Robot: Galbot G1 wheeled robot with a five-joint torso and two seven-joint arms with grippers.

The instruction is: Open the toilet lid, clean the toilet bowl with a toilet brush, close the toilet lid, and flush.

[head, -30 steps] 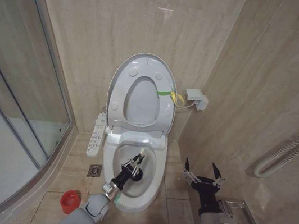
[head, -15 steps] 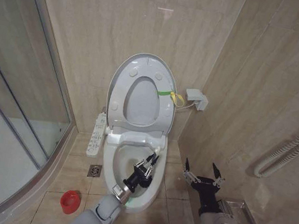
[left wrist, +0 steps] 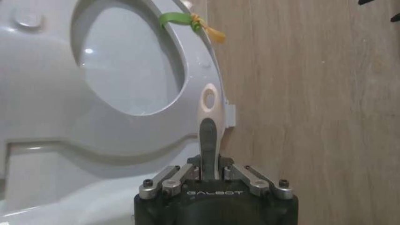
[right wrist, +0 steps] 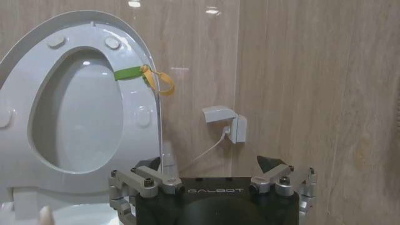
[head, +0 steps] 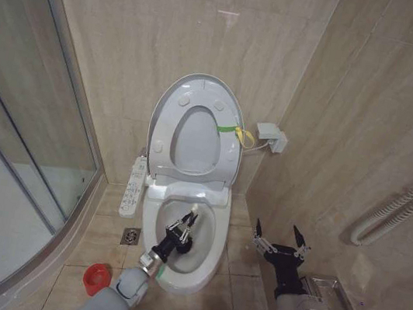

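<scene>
The toilet lid stands raised against the back wall with the ring seat in front of it, a green-yellow band at its right edge. Below it is the white toilet bowl. My left gripper is held about level over the bowl, shut on the toilet brush, whose white handle end sticks up past the fingers. The bristle head is hidden. In the left wrist view the gripper clamps the handle before the raised lid. My right gripper waits open over the floor right of the bowl; its wrist view shows it open, facing the lid.
A red cup holder sits on the floor left of the bowl, near a floor drain. A white button panel hangs beside the seat. Shower glass bounds the left. A wall box, a hose and a metal rack are at the right.
The left gripper swung with the brush to the right side of the bowl, then came back to the left and middle. The right arm has not moved.
</scene>
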